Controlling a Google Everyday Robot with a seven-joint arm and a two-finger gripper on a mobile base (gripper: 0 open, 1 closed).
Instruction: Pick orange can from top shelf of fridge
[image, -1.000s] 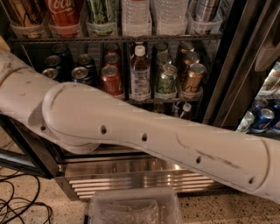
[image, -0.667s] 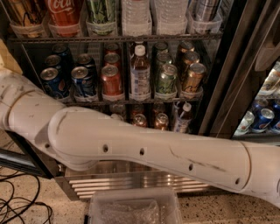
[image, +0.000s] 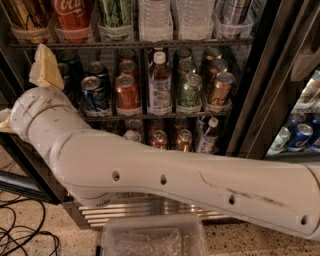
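The orange can (image: 127, 93) stands upright on the shelf below the top rack (image: 165, 118) of the fridge (image: 250, 105), between a blue can (image: 93, 95) and a clear bottle (image: 159, 87). More orange-red cans stand in a row behind it. My gripper (image: 44, 69) shows as a tan tip at the upper left, in front of the shelf's left end and left of the blue cans, apart from the orange can. My thick white arm (image: 165, 177) crosses the lower half of the view and hides part of the shelf below.
Green (image: 190, 92) and gold cans (image: 220, 90) stand right of the bottle. The rack above holds a tall Coca-Cola can (image: 72, 17) and water bottles (image: 155, 17). A clear plastic bin (image: 150, 237) sits on the floor by the base grille (image: 125, 210). Cables (image: 20, 235) lie at lower left.
My arm has dropped lower in the view, uncovering the blue cans and the lower shelf. The gripper's tan tip has come into view at the upper left.
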